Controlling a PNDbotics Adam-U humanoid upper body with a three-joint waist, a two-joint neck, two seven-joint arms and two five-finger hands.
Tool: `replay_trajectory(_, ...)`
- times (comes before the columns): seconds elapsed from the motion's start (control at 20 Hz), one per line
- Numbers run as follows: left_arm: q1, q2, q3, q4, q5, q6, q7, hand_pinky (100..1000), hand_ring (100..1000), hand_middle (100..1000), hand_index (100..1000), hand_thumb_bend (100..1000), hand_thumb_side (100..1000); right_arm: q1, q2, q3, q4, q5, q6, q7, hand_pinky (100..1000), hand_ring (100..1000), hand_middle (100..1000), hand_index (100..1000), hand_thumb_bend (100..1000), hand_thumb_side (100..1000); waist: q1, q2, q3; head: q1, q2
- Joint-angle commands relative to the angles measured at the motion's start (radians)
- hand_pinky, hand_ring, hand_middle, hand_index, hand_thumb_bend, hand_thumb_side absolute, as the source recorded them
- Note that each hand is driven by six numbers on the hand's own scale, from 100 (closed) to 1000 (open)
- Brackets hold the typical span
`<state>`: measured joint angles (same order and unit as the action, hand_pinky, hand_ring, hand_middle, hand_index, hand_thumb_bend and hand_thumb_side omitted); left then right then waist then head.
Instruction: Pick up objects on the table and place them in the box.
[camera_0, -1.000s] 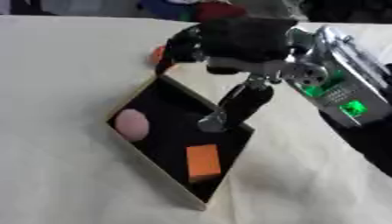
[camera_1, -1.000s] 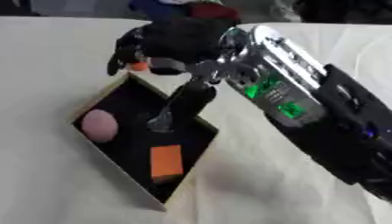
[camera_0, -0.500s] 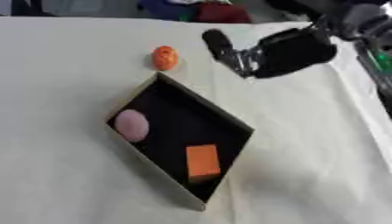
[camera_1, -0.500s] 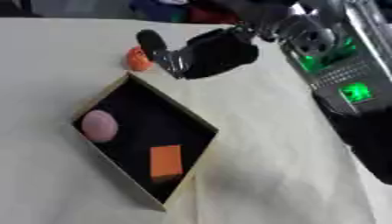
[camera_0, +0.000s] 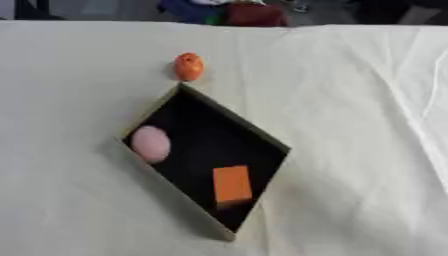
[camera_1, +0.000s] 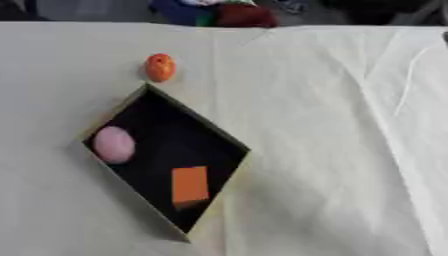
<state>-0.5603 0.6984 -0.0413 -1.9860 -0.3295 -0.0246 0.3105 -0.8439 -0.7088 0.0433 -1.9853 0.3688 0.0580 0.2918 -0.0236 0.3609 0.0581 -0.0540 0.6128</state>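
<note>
Box (camera_0: 262, 137): a shallow tray with a black inside and pale tan walls; it sits turned like a diamond on the table, one corner aimed at the far edge, its long axis running from far-left down to near-right.
Pink ball (camera_0: 150, 143): smooth, nearly round, lying inside the box at the left corner, against the wall.
Orange block (camera_0: 232, 184): flat-faced and rectangular, matte; inside the box toward the near corner, long axis almost straight up the view, apart from the pink ball.
Orange thing (camera_0: 188, 66): small, rounded, a little taller than wide, with a darker top; it stands on the cloth outside the box, just beyond the far corner and near it; whether it touches the wall I cannot tell.
Table (camera_0: 367, 110): covered in a cream cloth, soft and creased, with long folds down the right side.
Far edge: dark blurred shapes, blue and red among them.
Hands: neither the left nor the right shows in either view, so their state cannot be told.
</note>
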Motion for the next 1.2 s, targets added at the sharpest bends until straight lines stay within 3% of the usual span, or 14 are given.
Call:
replay_trajectory(0.05,-0.040,0.086,-0.022,-0.010,-0.022,0.043,-0.031,600,664,720,694,100,811,0.013,-0.038,-0.074,-0.015,-0.050,-0.006,-0.047,864,834,679,776,115,660,0.004,-0.019,-0.009,0.014,-0.008)
replay_trajectory(0.45,-0.171,0.125,-0.137,0.111,-0.096,0.132,-0.143,603,669,715,722,100,823,0.080,-0.055,-0.124,-0.015,-0.163,-0.017,-0.160,866,832,674,772,108,662,0.012,-0.028,-0.056,0.054,-0.002)
replay_trajectory(0.85,-0.318,0.072,-0.250,0.314,-0.219,0.121,-0.268,606,675,711,759,100,832,0.100,-0.070,-0.101,-0.015,-0.258,-0.031,-0.285,866,830,671,770,103,668,0.024,-0.036,-0.083,0.072,0.001)
replay_trajectory(1.2,-0.404,-0.010,-0.266,0.498,-0.332,0.074,-0.381,611,682,716,776,100,838,0.109,-0.071,-0.058,-0.015,-0.249,-0.033,-0.398,866,830,671,769,100,676,0.028,-0.035,-0.097,0.075,0.000)
